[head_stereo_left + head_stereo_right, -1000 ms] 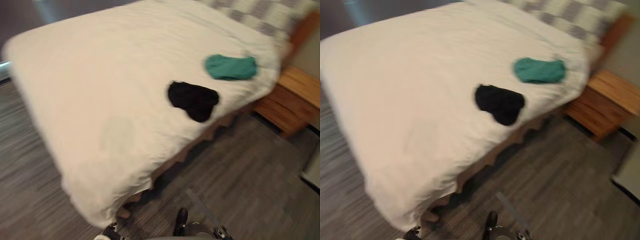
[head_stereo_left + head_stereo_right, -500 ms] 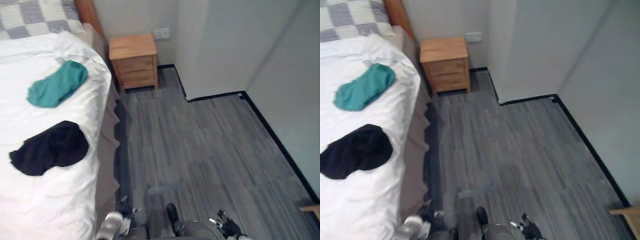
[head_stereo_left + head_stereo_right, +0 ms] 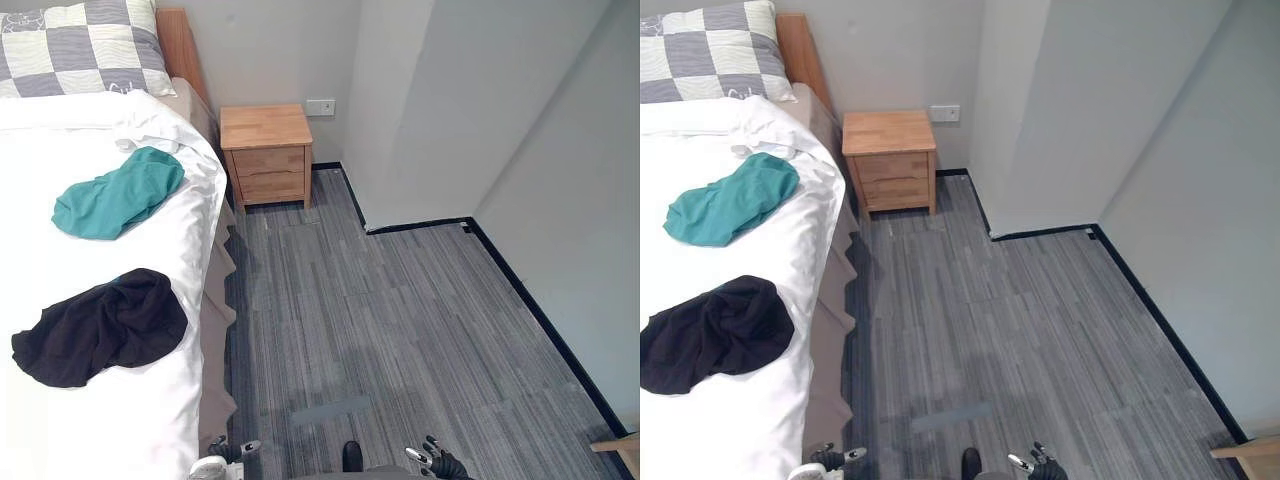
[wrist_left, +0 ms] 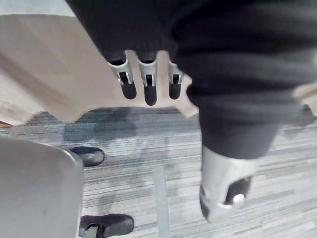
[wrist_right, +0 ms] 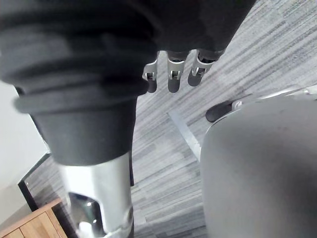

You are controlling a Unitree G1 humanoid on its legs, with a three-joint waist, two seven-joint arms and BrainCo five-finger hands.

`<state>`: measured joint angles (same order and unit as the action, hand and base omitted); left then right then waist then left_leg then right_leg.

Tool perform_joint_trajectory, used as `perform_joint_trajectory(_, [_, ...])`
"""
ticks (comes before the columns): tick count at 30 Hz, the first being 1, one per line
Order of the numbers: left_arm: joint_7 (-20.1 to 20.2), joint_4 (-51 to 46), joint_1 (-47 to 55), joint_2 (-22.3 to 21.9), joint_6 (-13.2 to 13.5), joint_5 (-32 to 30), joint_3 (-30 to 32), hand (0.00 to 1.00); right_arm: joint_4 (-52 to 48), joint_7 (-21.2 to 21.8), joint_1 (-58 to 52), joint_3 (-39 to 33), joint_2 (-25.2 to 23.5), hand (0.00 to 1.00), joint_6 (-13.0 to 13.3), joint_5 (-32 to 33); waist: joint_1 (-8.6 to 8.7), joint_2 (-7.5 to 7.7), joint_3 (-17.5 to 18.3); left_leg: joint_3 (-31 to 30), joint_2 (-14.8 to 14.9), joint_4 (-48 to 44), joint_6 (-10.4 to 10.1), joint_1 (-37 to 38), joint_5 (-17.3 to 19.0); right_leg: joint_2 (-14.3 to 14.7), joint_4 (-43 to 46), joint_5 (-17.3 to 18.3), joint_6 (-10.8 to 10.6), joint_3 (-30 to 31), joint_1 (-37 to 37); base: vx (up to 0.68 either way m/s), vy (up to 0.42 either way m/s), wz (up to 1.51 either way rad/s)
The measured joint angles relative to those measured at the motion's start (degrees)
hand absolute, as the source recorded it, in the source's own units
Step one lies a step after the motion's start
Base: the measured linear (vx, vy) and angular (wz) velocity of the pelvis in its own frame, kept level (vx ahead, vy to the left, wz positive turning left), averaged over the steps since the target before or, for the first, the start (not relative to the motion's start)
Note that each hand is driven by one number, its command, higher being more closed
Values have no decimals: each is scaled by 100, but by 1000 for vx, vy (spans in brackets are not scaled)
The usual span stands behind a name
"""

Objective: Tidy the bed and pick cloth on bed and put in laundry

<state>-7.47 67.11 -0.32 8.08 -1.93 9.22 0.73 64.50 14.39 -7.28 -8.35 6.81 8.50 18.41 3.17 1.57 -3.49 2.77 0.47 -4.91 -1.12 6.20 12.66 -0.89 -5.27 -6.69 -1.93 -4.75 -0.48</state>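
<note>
Bed [image 3: 60, 270] is lying with its white cover mostly smooth, bunching a little up near the head. Two cloths are sitting on it, both close to the side edge that faces the open floor [image 3: 400, 320].

- Black cloth [image 3: 100, 328] is lying crumpled on the cover, toward the foot of the bed.
- Green cloth [image 3: 118, 194] is lying farther up toward the head of the bed, well apart from the black one.
- Checked pillow [image 3: 80, 50] is resting at the head of the bed, against the wooden headboard [image 3: 178, 45].
- Wooden nightstand [image 3: 266, 150] is standing just beside the head of the bed, backed against the wall.

Robot is standing on the floor alongside the bed, arms down.

- Left hand [image 4: 149, 79] is hanging low, just beside the bed's beige skirt [image 4: 49, 74]. Its fingers [image 4: 128, 82] are pointing straight, slightly apart and loose, touching neither cloth.
- Right hand [image 5: 172, 74] is hanging over the floor, farther out from the bed. Its fingers [image 5: 199, 72] are likewise straight and slightly apart, clamping on nothing.
</note>
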Motion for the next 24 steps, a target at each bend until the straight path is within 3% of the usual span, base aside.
perform_joint_trajectory(3, [12,-1,7,7,26,1,-1,0,0,-45,-1,0,-1,0,-2,0,-4,-9,-14,-11,5,0,0,-12,0,-4,-7,1,-1,-44,-1,0,0,4])
perform_joint_trajectory(9, [214,-188,203,42,246,0,17,0,-3,-522,-14,-289,-59,0,10,-38,-8,-76,-157,-180,69,19,-14,-122,-5,-2,-32,110,33,-390,11,-8,-16,23])
perform_joint_trajectory(12, [268,-376,334,96,333,10,234,0,-21,-921,-15,-413,-68,0,140,-256,-35,-115,-319,-102,230,9,-262,-147,150,46,8,401,68,-716,45,55,-58,21])
perform_joint_trajectory(14, [254,-480,450,146,379,208,465,0,-126,-1117,-8,-498,31,0,244,-280,-87,-208,-364,141,475,-610,-483,-409,382,174,11,616,122,-741,57,91,-38,4])
perform_joint_trajectory(15, [248,-591,508,243,391,330,589,0,-260,-1128,12,-498,147,0,252,-310,-167,-244,-421,463,628,-1859,-527,-993,341,190,72,680,196,-751,73,126,-89,9])
perform_joint_trajectory(16, [256,-717,490,280,404,339,736,0,-283,-1072,51,-497,315,0,248,-413,-175,-271,-596,633,859,-3123,-732,-1434,145,211,178,726,240,-762,248,172,-80,12])
perform_joint_trajectory(17, [270,-767,508,285,413,327,903,0,-299,-1019,119,-507,522,0,232,-474,-269,-365,-778,646,1005,-4120,-755,-1773,154,226,276,805,396,-767,562,212,-44,4])
perform_joint_trajectory(18, [289,-768,535,283,405,327,1005,0,-311,-1001,125,-546,647,0,225,-474,-304,-385,-847,620,1004,-4364,-683,-1876,297,199,381,947,418,-760,755,262,47,-8])
perform_joint_trajectory(19, [332,-798,597,284,407,327,1079,0,-330,-941,180,-700,751,0,220,-475,-335,-361,-869,707,943,-4244,-619,-1975,385,101,524,1059,452,-753,911,273,94,-24])
perform_joint_trajectory(21, [473,-799,785,274,404,330,1131,0,-419,-838,322,-855,857,0,221,-483,-370,-339,-876,981,781,-3254,-486,-2034,285,-86,665,1216,328,-639,1029,208,95,-33])
perform_joint_trajectory(22, [548,-795,860,245,402,334,1131,0,-510,-782,383,-883,887,0,217,-486,-372,-343,-883,1120,697,-2682,-364,-2065,150,-159,697,1297,266,-592,1079,223,118,-23])
perform_joint_trajectory(24, [671,-793,1008,122,393,361,1127,0,-523,-662,479,-942,934,0,182,-488,-376,-397,-866,1268,570,-1110,-222,-2089,-482,-238,704,1509,86,-567,1263,326,185,-5])
